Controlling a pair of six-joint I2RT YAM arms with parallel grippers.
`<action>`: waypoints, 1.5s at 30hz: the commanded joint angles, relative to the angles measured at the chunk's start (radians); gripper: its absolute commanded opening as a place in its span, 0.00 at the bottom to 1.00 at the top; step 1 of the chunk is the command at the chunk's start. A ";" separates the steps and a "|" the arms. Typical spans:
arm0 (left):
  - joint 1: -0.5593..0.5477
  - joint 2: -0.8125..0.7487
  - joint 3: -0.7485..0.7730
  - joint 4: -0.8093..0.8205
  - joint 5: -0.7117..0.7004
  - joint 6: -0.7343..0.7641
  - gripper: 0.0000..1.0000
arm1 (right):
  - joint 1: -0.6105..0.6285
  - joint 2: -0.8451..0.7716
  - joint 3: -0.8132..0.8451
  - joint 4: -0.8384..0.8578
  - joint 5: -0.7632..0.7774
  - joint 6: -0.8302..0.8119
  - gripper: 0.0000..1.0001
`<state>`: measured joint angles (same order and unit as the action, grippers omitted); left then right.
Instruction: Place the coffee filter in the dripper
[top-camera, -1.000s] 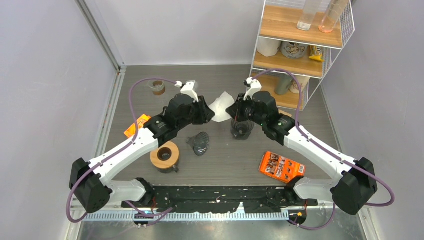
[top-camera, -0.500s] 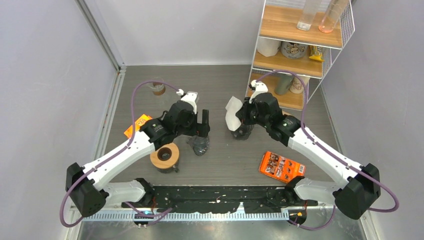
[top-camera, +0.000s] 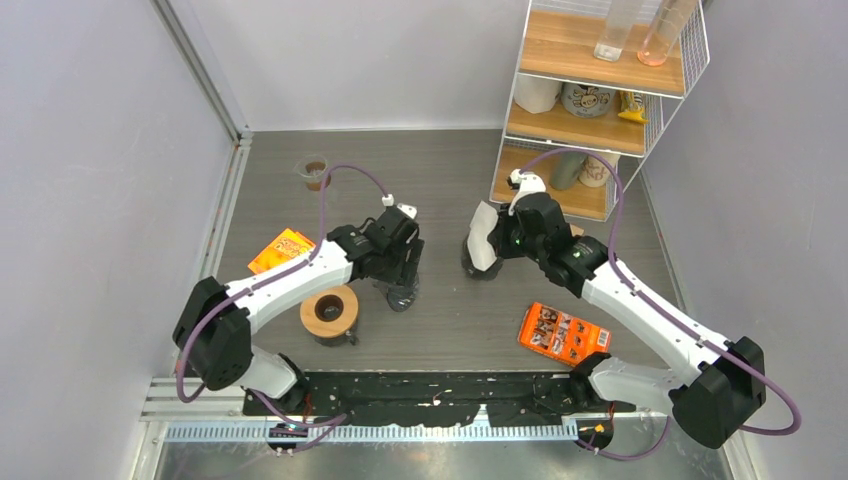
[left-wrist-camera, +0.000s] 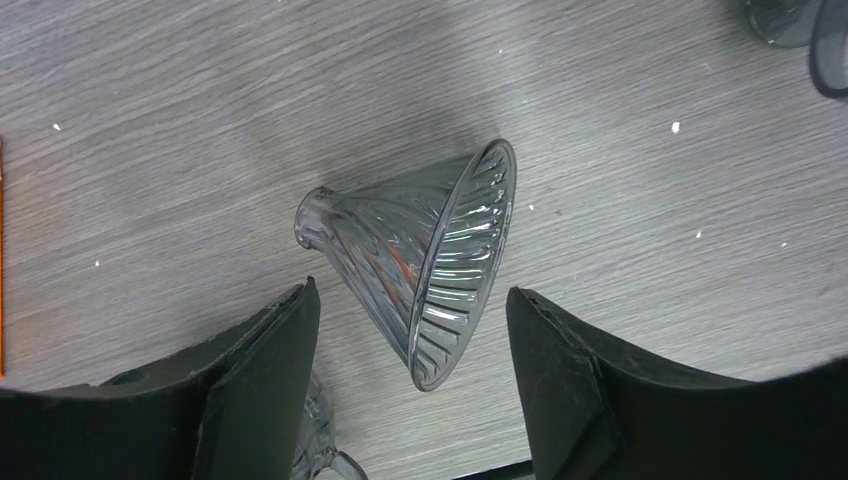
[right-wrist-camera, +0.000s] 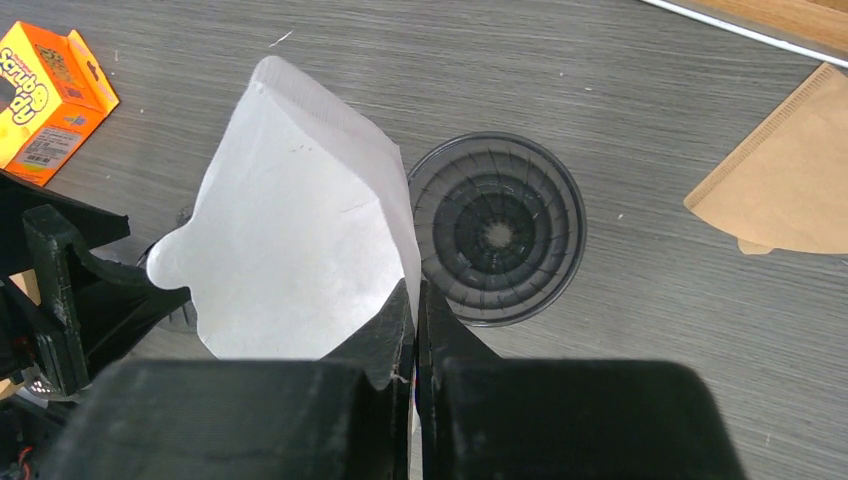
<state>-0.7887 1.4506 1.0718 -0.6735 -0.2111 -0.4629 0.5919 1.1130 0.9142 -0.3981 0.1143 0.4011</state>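
My right gripper (right-wrist-camera: 415, 300) is clenched on the lower edge of a white paper filter (right-wrist-camera: 300, 250). The filter stands up from my fingers as a folded cone and is held in the air. It hangs just beside and above a dark dripper (right-wrist-camera: 497, 230), which sits upright on the grey wood-grain table (right-wrist-camera: 650, 80) with its ribbed mouth facing up and nothing inside it.

My left gripper (left-wrist-camera: 410, 300) is released, with its 2 jaws spread wide on either side of a clear dripper (left-wrist-camera: 430, 250) and touching neither side. This second dripper is ribbed and lies tipped on its side, its narrow neck pointing away from my right arm.

I judge the step in hand to be reaching with my left gripper for the tipped dripper while my right holds the filter, so the placing is not yet done. The tipped clear dripper looks like the target. The next move calls for closing my left jaws on it and standing it up, then bringing the filter's point over the middle of its mouth, lowering it, and letting go only once the paper sits against the ribs.

A brown filter (right-wrist-camera: 790, 180) lies flat on the table, well apart. An orange box (right-wrist-camera: 45, 90) carries dark lettering I cannot read with confidence. An orange packet (top-camera: 563, 333) near my right arm has print too small to read.
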 joint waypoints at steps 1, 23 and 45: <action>-0.005 0.032 0.050 -0.032 -0.047 0.017 0.71 | -0.019 -0.031 0.001 0.010 0.010 -0.024 0.05; -0.021 0.125 0.122 -0.072 -0.162 -0.006 0.02 | -0.055 -0.101 -0.046 0.015 -0.026 -0.027 0.05; 0.122 -0.578 -0.031 -0.250 -0.034 -0.158 0.00 | -0.083 -0.185 -0.104 0.068 -0.048 -0.061 0.05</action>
<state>-0.7071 0.9958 1.0897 -0.8062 -0.2604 -0.5446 0.5190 0.9417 0.8177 -0.3801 0.0746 0.3626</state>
